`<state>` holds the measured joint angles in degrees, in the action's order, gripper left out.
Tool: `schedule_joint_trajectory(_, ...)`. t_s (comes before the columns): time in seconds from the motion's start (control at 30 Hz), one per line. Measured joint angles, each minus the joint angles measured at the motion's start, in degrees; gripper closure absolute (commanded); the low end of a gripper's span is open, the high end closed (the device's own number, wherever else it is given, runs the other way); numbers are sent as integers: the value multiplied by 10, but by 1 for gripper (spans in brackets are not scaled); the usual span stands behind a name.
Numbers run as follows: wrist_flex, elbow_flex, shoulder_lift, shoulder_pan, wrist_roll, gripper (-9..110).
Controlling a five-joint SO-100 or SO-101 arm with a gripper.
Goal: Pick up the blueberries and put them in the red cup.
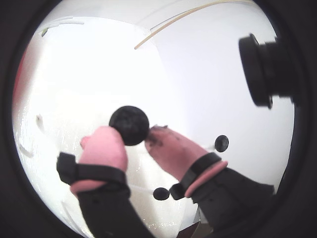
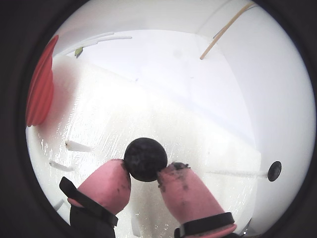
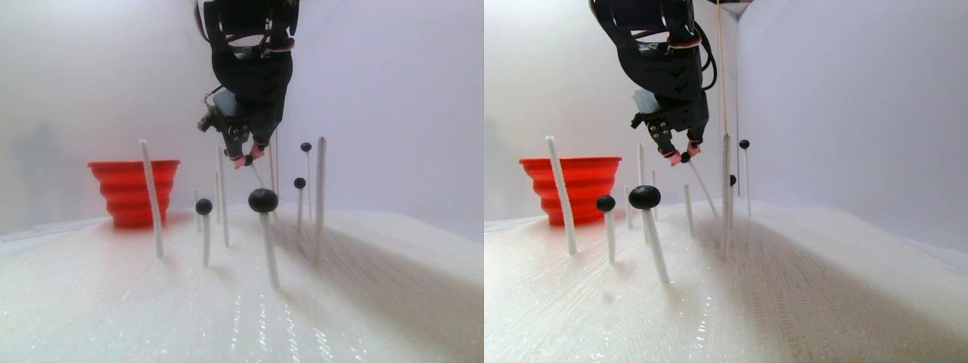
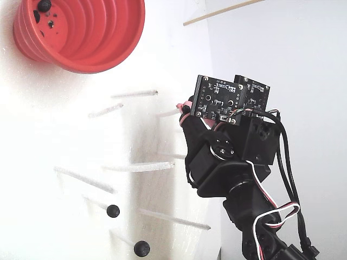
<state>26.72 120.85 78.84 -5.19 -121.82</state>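
Note:
My gripper has pink fingertips and is shut on one blueberry, a matte black ball. The other wrist view shows the same grip on that blueberry. In the stereo pair view the gripper hangs in the air above the white sticks, to the right of the red cup. Other blueberries sit on stick tops. In the fixed view the red cup stands at the top left with a blueberry inside; the gripper is mostly hidden under the camera boards.
Several thin white sticks stand upright in the white foam base, some bare, some tall. A thin wooden rod runs along the far wall. White walls close the back and the right.

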Motion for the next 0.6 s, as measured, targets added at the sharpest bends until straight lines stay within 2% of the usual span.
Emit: schedule_joint_trajectory(0.6, 0, 48, 54, 16, 0, 89)
